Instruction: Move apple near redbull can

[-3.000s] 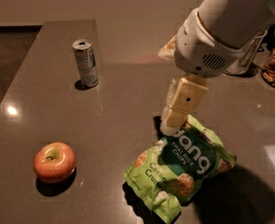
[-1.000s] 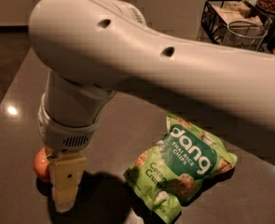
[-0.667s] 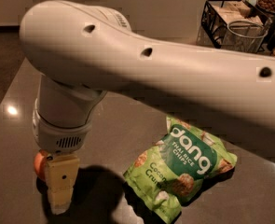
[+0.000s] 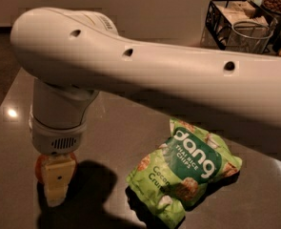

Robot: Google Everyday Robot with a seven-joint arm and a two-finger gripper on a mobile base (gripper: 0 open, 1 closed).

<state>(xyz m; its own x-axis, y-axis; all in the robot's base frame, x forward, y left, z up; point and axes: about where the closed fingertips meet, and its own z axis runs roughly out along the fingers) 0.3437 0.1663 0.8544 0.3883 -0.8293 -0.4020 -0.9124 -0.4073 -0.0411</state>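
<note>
The apple lies at the front left of the grey table. Only a red-orange sliver of it shows on each side of my gripper. My gripper hangs straight down from the big white arm and stands right in front of and over the apple, reaching down to the tabletop. The redbull can is hidden behind the arm.
A green Dang rice chips bag lies on the table to the right of the gripper. A black wire basket and a clear glass jar stand at the back right. The table's left edge runs close to the apple.
The arm has swung from the right side of the table over to the apple at the left. In the last second it shifted slightly left and now covers most of the apple.
</note>
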